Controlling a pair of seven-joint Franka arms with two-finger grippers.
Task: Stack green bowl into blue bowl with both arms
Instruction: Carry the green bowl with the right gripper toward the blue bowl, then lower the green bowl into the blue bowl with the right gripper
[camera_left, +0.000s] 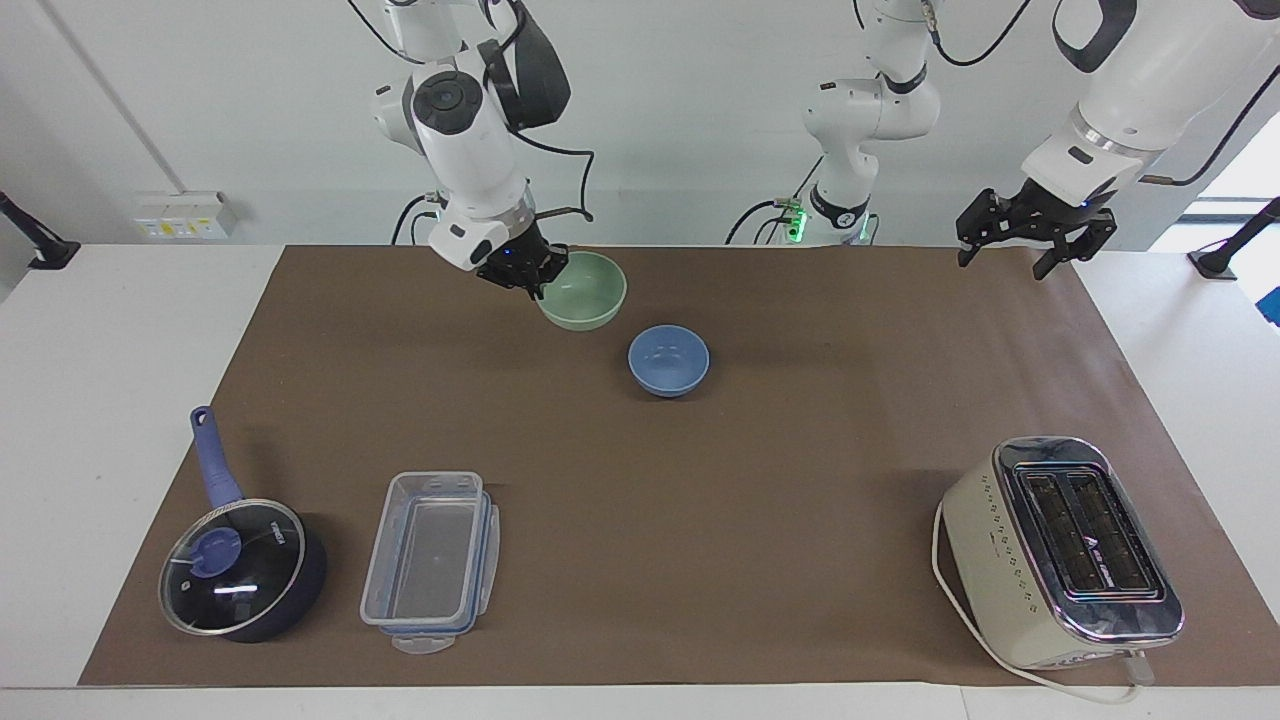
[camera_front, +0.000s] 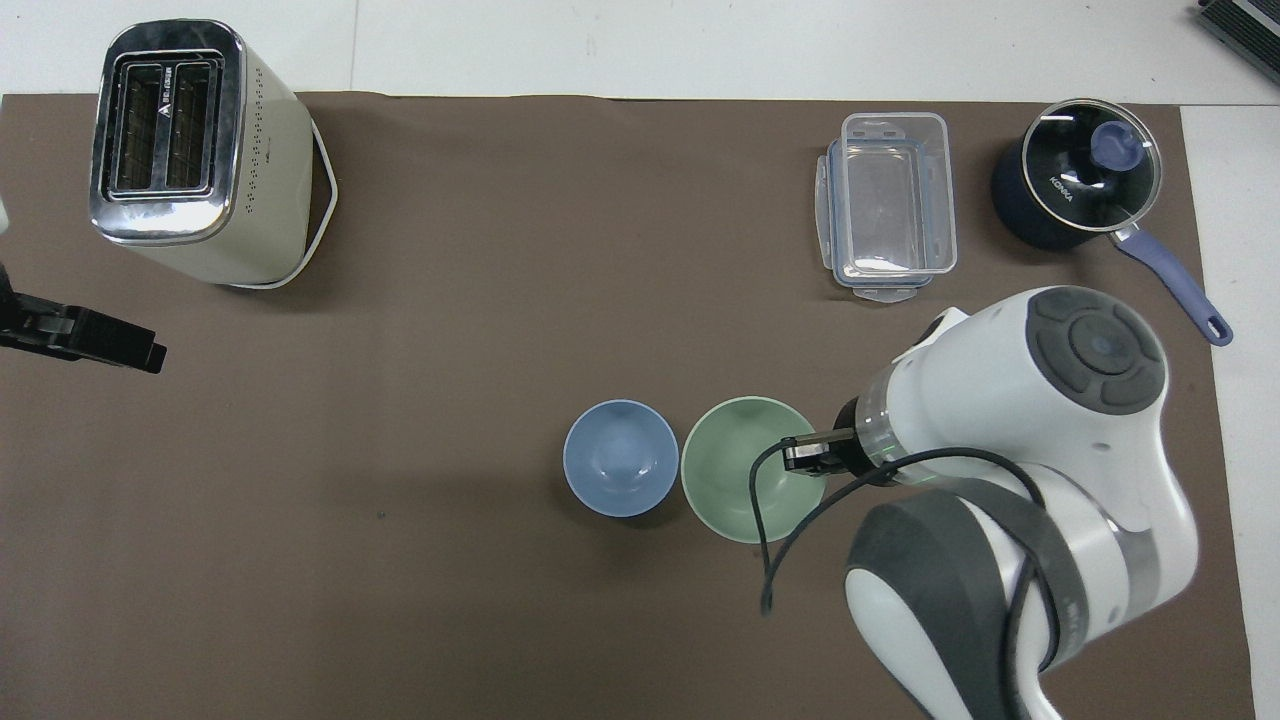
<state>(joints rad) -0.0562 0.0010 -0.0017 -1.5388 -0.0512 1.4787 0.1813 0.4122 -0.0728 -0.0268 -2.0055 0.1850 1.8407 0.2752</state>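
Observation:
The pale green bowl (camera_left: 584, 289) (camera_front: 740, 467) hangs in the air, gripped by its rim in my right gripper (camera_left: 531, 283) (camera_front: 803, 457), which is shut on it. It is held over the mat just beside the blue bowl (camera_left: 668, 360) (camera_front: 620, 457), toward the right arm's end. The blue bowl sits upright and empty on the brown mat. My left gripper (camera_left: 1005, 255) (camera_front: 125, 350) waits open in the air over the mat's edge at the left arm's end, holding nothing.
A cream toaster (camera_left: 1062, 552) (camera_front: 195, 150) stands farther from the robots at the left arm's end. A clear plastic container (camera_left: 430, 560) (camera_front: 890, 205) and a dark blue lidded saucepan (camera_left: 243, 568) (camera_front: 1075, 185) sit farther out at the right arm's end.

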